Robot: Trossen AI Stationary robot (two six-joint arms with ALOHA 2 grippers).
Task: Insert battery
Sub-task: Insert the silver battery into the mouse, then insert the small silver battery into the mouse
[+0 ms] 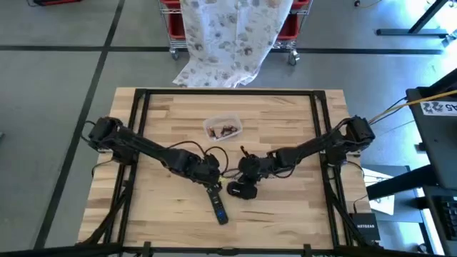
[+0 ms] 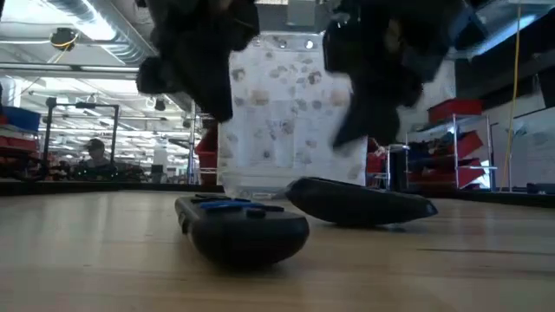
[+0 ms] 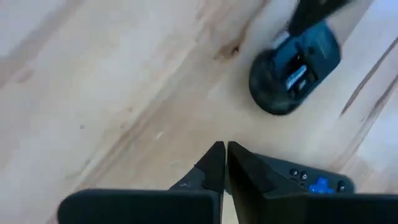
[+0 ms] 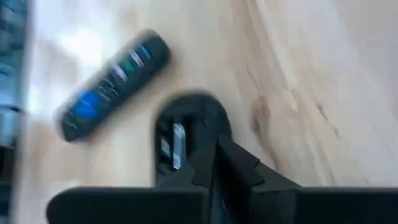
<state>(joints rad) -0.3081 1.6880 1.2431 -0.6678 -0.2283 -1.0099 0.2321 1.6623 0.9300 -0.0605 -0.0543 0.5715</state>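
A black mouse-shaped device (image 1: 243, 190) lies near the table's middle with its compartment open. A silvery battery (image 4: 178, 146) shows inside the compartment, and the same battery (image 3: 297, 78) appears in the left wrist view. A dark remote (image 1: 218, 203) with blue buttons lies just left of the device, flat on the wood. My left gripper (image 3: 224, 163) is shut and hovers over the remote's far end. My right gripper (image 4: 214, 167) is shut and hangs just above the device's far side. In the low view, both grippers stand clear above the remote (image 2: 243, 227) and the device (image 2: 360, 201).
A clear plastic tub (image 1: 223, 129) with small brown pieces stands toward the far edge, behind both grippers. Black frame rails (image 1: 139, 114) run along the table's left, right and far sides. A patterned cloth (image 1: 232, 36) hangs over a red cart beyond the far edge.
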